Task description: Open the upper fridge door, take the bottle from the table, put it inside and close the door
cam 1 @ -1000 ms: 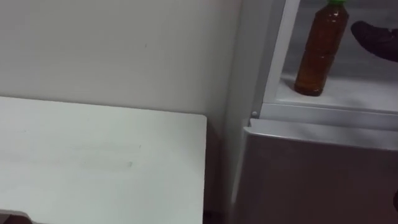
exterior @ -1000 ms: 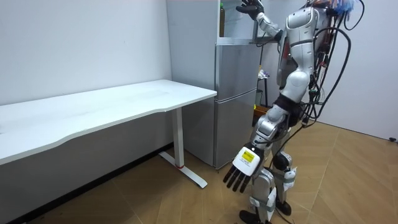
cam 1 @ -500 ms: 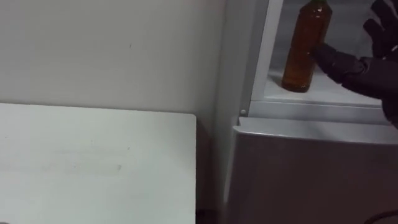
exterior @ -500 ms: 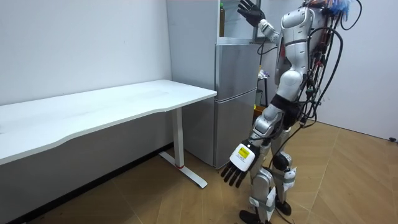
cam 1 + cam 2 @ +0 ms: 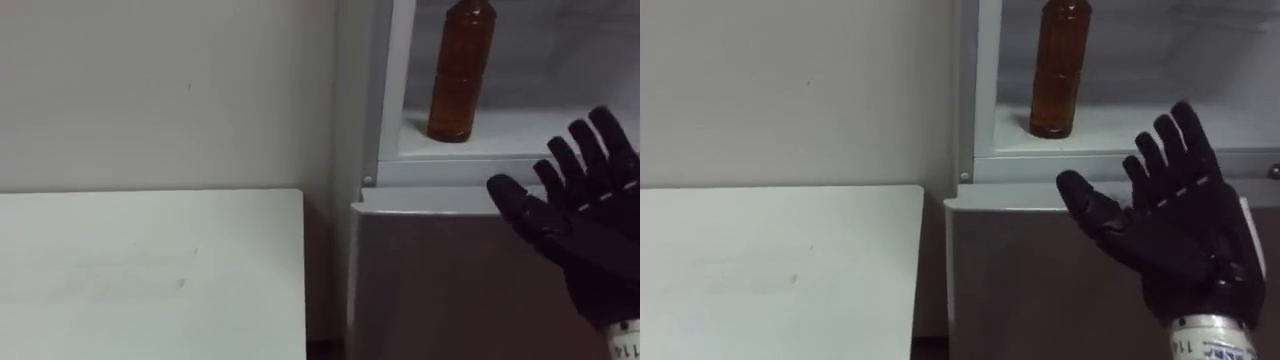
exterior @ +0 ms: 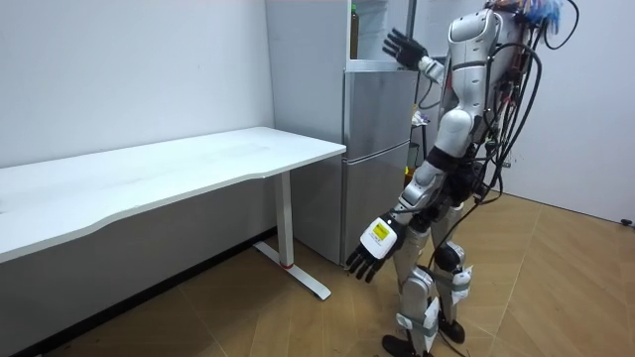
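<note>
A brown bottle (image 5: 459, 72) (image 5: 1057, 68) stands upright on the white shelf (image 5: 480, 140) of the open upper fridge compartment, near its left wall. My right hand (image 5: 578, 225) (image 5: 1170, 232) is raised in front of the fridge, below and to the right of the bottle, with fingers spread straight and nothing in it. In the room view that hand (image 6: 405, 49) is held up at the fridge's top section, while my left hand (image 6: 373, 250) hangs low by my leg, fingers straight and empty. I stand facing the fridge.
The grey lower fridge door (image 5: 440, 280) is closed under the shelf. A white desk (image 5: 150, 270) (image 6: 179, 164) stands against the wall left of the fridge (image 6: 377, 159), with a narrow gap between them. Wooden floor lies around me.
My right hand has drawn back out of the upper compartment and lowered, leaving the bottle standing on the shelf. My left arm has swung slightly back. The eye view shifted.
</note>
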Motion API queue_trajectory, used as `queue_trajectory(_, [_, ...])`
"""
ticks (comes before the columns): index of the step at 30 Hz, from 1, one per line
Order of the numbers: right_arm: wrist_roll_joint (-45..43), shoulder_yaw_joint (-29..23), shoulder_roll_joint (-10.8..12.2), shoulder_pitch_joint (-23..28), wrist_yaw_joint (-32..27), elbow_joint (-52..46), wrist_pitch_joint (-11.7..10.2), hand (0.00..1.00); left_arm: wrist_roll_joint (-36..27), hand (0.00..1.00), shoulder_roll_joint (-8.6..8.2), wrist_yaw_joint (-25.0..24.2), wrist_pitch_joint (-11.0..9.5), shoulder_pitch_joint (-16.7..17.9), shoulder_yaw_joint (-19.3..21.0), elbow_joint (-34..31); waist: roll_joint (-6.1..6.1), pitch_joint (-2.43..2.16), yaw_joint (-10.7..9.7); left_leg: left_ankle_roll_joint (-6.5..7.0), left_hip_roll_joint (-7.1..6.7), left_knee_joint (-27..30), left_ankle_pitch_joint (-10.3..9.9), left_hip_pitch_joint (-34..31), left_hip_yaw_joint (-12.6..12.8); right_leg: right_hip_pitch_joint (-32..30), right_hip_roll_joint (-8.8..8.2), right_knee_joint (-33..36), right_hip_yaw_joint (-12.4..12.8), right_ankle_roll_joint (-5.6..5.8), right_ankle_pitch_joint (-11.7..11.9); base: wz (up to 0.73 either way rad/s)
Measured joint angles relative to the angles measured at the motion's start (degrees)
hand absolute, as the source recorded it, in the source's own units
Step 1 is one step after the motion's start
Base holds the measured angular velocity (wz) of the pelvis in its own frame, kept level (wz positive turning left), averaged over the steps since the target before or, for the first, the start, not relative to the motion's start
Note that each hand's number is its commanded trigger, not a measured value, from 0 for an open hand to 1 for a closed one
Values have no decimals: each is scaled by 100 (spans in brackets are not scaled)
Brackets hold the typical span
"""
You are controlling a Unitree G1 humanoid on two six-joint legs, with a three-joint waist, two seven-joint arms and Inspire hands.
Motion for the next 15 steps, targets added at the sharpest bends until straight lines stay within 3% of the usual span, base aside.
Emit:
queue_trajectory(2, [-21,-5,159,149,-47,170,-149,0,0,0,3,-1,-10,15,-2,74,34,-26,-45,0,-1,23,0,1,27,-28,1,-18,32,1,-7,-9])
queue_trajectory(6, [23,-6,185,371,-112,511,-176,0,1,0,2,-17,-10,-50,-18,126,88,-58,-107,1,-2,34,1,-4,23,-38,-2,-10,30,1,-7,0])
queue_trajectory(9, [39,3,211,410,-115,786,-202,0,-5,0,3,-14,-25,-64,-140,115,93,-55,-191,1,-4,21,1,-17,34,-59,-1,-14,41,2,-8,-2])
queue_trajectory(11, [374,12,225,506,-113,1100,-293,0,-3,0,2,-1,-116,-72,-140,43,97,-57,-161,-3,10,-1,-1,6,116,-70,26,-18,179,2,-8,-15])
queue_trajectory(15, [1270,18,287,619,-113,1603,-306,0,-19,0,1,-1,-166,-165,-141,38,114,-51,-182,2,6,-4,-12,-30,126,-127,20,-7,172,2,-8,-5])
